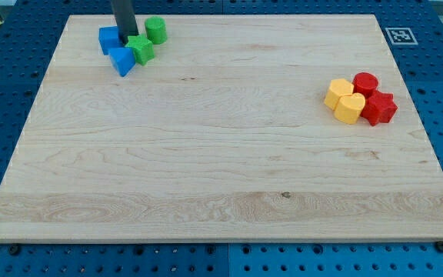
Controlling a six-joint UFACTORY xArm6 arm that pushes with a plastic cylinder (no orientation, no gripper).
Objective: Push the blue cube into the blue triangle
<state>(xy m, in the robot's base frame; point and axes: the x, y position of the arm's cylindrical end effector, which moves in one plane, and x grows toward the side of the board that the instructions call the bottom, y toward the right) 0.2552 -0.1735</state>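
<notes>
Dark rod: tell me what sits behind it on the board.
My tip stands among the blue cube, the blue triangle and the green star-like block. The rod covers the cube's right edge; whether cube and triangle touch cannot be seen.

Wooden board [221, 177] (pale), blue-green blocks [129, 46] top-left, red-yellow blocks [360, 98] right

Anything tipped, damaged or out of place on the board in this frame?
Nothing stands out. The blue cube sits against the blue triangle near the view's top left, beside two green blocks, with my tip among them. Yellow and red blocks cluster at the right.
</notes>
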